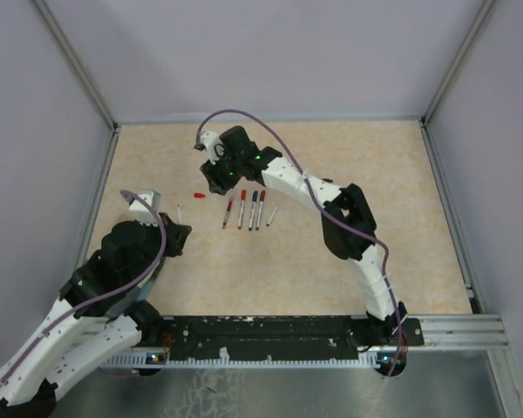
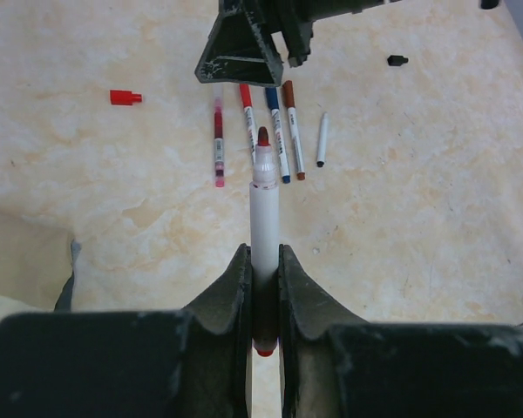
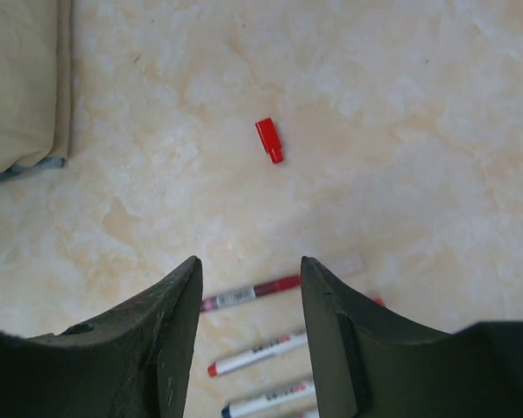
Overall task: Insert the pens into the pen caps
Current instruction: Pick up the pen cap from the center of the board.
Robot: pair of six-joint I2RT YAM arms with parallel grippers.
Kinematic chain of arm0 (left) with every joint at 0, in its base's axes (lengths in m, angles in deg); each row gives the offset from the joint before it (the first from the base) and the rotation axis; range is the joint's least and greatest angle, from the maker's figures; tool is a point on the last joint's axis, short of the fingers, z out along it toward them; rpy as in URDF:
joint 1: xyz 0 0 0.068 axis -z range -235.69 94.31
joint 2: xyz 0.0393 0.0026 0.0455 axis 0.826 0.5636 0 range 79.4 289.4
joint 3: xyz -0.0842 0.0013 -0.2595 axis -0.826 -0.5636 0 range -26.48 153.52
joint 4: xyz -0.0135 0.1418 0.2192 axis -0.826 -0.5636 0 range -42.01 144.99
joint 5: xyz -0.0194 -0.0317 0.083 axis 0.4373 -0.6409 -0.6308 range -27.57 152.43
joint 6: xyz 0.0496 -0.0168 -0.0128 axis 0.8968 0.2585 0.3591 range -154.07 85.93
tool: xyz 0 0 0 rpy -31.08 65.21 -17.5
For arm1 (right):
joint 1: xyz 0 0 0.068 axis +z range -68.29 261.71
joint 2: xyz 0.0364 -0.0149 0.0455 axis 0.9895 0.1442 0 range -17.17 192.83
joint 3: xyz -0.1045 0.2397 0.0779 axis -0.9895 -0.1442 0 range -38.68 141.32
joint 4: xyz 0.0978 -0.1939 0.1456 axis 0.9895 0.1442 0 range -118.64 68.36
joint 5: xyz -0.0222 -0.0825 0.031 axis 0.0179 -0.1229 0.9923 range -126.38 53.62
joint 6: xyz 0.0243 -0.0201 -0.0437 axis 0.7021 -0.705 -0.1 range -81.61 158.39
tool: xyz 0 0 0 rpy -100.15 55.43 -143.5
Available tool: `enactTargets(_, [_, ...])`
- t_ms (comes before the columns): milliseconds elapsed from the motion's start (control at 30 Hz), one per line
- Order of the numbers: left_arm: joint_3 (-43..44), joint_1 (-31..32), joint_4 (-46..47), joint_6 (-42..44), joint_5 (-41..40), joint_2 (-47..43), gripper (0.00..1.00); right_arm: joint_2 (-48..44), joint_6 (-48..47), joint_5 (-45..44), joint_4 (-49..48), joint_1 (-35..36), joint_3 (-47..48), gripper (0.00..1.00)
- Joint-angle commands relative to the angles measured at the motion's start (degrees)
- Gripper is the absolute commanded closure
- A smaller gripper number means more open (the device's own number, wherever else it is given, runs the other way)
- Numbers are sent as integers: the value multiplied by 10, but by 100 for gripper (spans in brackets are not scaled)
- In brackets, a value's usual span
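In the left wrist view my left gripper (image 2: 263,252) is shut on a white pen (image 2: 264,205). Its bare dark-red tip points away and its red end sits between the jaws. Beyond it several pens (image 2: 276,131) lie side by side on the table. A red pen cap (image 2: 125,97) lies to their left and a black pen cap (image 2: 397,60) far right. My right gripper (image 3: 250,266) hangs open and empty over the far end of the pen row (image 3: 253,292), with the red cap (image 3: 268,139) ahead of it. From above, the right gripper (image 1: 213,185) is just right of the red cap (image 1: 199,195).
The row of pens (image 1: 248,211) lies mid-table between the two arms. The left gripper (image 1: 179,228) is raised at the left, near the table's left wall (image 1: 100,187). A pale beige edge (image 3: 22,78) shows at the top left of the right wrist view.
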Motion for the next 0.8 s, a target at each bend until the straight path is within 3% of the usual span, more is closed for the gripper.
enactTargets(0, [-12,-2,-7,-15,-35,-15,100,92,-57,64,74,-3,147,50])
enactTargets(200, [-13,-2,-4,-14,-35,-9,100,196,-60,80,86,-3,287,46])
enactTargets(767, [-21,-2,8,-9,-24,1,100,287,-8,12,-66,16,326,44])
